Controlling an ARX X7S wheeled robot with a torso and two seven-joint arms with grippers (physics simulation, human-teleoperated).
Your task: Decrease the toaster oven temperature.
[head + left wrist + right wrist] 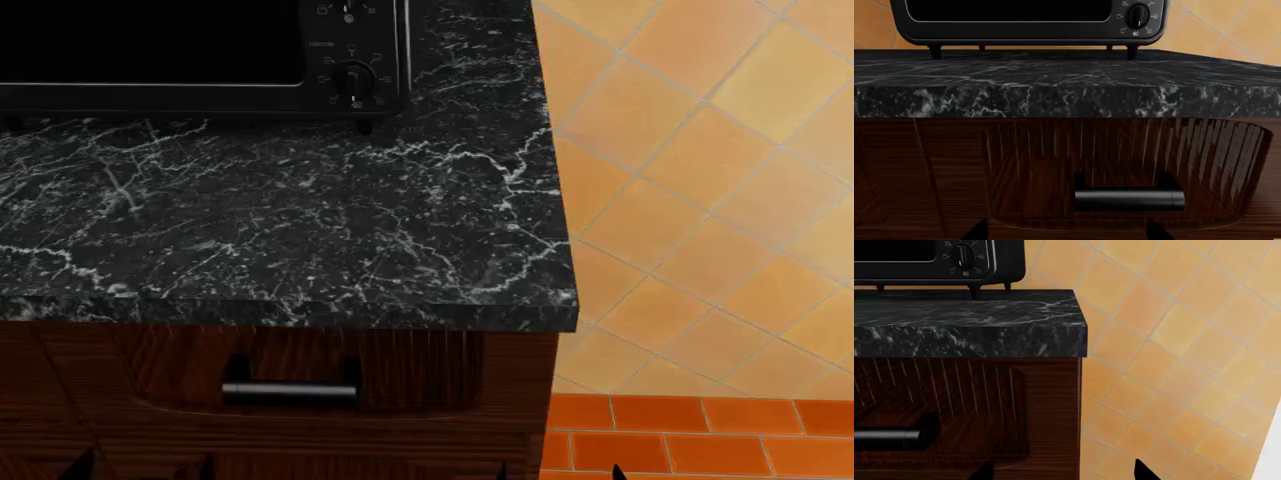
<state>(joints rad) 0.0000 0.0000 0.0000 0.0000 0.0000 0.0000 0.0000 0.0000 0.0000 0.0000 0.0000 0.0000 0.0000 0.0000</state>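
Note:
The black toaster oven (200, 50) stands at the back of the marble counter, cut off by the top of the head view. Its lowest knob (351, 78), ringed with small icons, shows; a second knob (347, 10) above it is half out of frame, and I see no numbered ring. The oven also shows in the left wrist view (1027, 20) and the right wrist view (934, 260). My left gripper (1066, 232) is open and empty, low in front of the drawer. My right gripper (1063, 472) is open and empty at the cabinet's right corner. Both are well below the oven.
The black marble counter (307, 230) ends at its right edge over an orange tiled floor (707, 200). Below it is a dark wood drawer front with a black bar handle (290, 392), which also shows in the left wrist view (1129, 198).

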